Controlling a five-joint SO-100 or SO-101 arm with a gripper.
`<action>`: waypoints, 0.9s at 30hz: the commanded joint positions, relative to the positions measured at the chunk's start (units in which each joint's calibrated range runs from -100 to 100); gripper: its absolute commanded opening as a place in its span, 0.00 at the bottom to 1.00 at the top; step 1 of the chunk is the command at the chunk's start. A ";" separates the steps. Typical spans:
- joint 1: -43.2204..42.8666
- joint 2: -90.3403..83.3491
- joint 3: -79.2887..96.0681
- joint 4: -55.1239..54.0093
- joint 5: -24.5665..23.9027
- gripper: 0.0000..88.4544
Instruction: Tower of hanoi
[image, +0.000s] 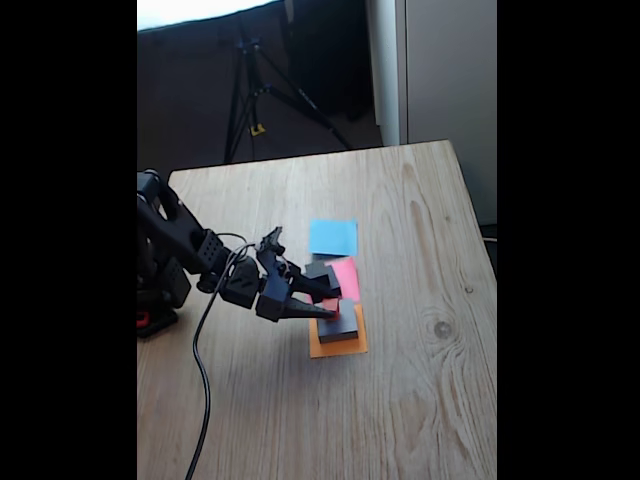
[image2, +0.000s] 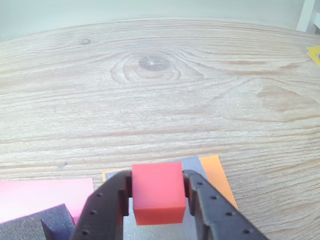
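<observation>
Gripper (image2: 159, 200) clamped on red cube (image2: 158, 192) — above grey block (image2: 192, 162), on orange paper square (image2: 216, 177), wooden table (image2: 160, 90)

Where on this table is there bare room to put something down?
The blue square is bare, as is the wood right of and nearer than the papers. It is crowded where the end effector holds the red cube over the grey block.
</observation>
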 joint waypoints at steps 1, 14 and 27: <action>-2.22 -11.02 -6.18 14.54 0.69 0.01; -8.91 -26.31 -48.09 86.41 0.69 0.01; -15.43 -25.63 -87.18 129.47 -0.31 0.01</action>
